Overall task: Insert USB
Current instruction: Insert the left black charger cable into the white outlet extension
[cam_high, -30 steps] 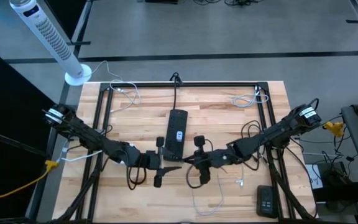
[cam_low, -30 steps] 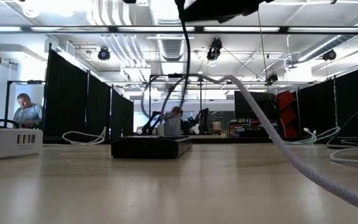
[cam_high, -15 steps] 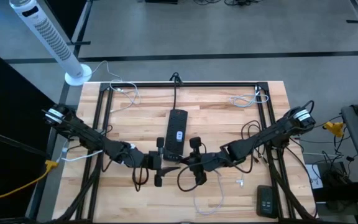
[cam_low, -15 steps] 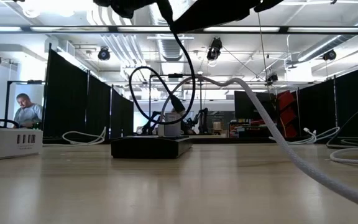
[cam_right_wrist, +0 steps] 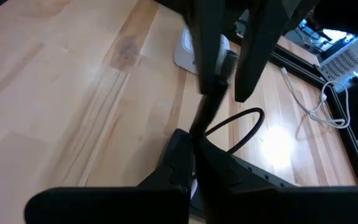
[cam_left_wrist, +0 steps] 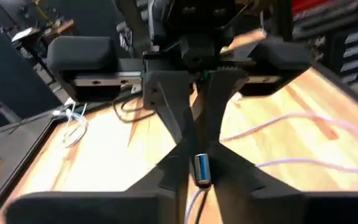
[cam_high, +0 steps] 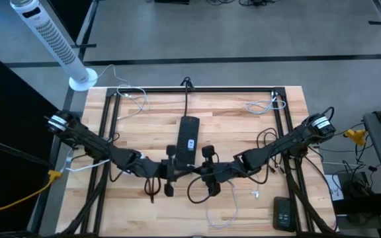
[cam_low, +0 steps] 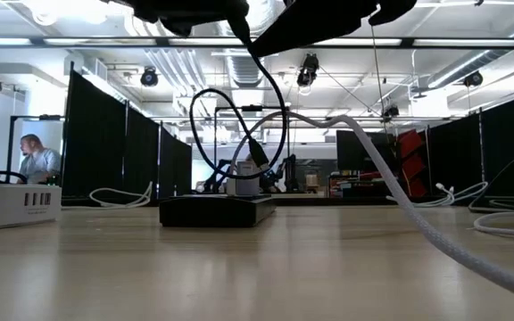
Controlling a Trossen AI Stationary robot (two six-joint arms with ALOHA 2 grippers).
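Observation:
Both grippers meet above the table's middle, near its front. My left gripper (cam_high: 180, 174) (cam_left_wrist: 194, 179) is shut on a small metal USB plug (cam_left_wrist: 201, 168). Facing it, my right gripper (cam_high: 198, 174) (cam_right_wrist: 194, 148) is shut on the black cable (cam_high: 225, 213) just behind the plug. The cable droops from there and loops near my right gripper. A black power strip (cam_high: 188, 137) (cam_low: 214, 210) lies flat just beyond the grippers, with a pale block (cam_low: 244, 185) standing on it. My left gripper pinches the plug's metal end (cam_left_wrist: 201, 163) between its two fingertips, coming roughly level from the table's left. The plug hangs clear of the table. My right gripper is shut on the cable close behind the plug, coming from the right and slanting down. Its own fingers (cam_right_wrist: 179, 155) hide the exact spot.
A black frame rail (cam_high: 197, 89) rings the work area. Loose white cables lie at the far left (cam_high: 135, 98) and far right (cam_high: 263, 104). A dark device (cam_high: 283, 213) sits near the right front corner. A white multi-port hub (cam_low: 18, 203) shows in the low view. A person (cam_low: 36, 157) sits in the room behind.
My left gripper has tipped up toward level and shut on the plug that my right gripper holds out. The plug's black cable loop has swung down into the low view.

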